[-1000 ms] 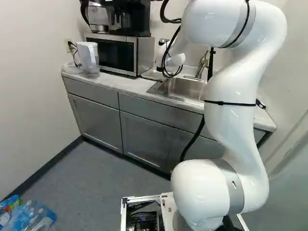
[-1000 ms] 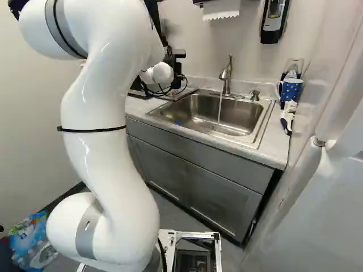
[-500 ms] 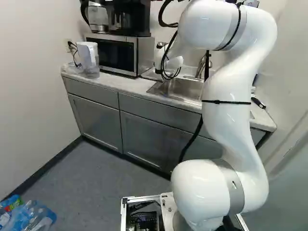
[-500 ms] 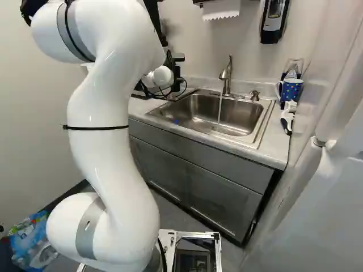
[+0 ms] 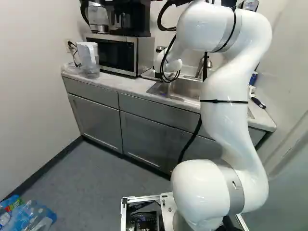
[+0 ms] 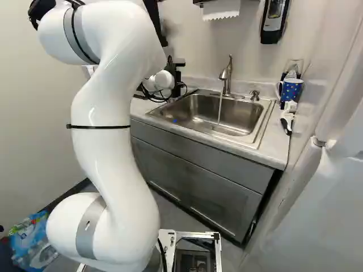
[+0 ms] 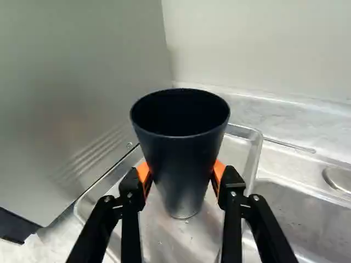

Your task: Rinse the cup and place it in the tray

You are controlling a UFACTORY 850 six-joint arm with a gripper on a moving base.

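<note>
While our gripper (image 7: 181,174) clasps the dark tapered cup (image 7: 181,150) from two sides, mouth up and long axis close to vertical, the cup stands over the tray (image 7: 256,150); whether its base touches down, we cannot tell. The tray lies between the microwave (image 5: 115,54) on the left and the sink (image 6: 244,113) on the right, where water (image 6: 220,110) runs from the faucet (image 6: 227,79). We judge the rinse finished and the placing underway: we should lower straight, missing the near and far rims, then let go.
</note>
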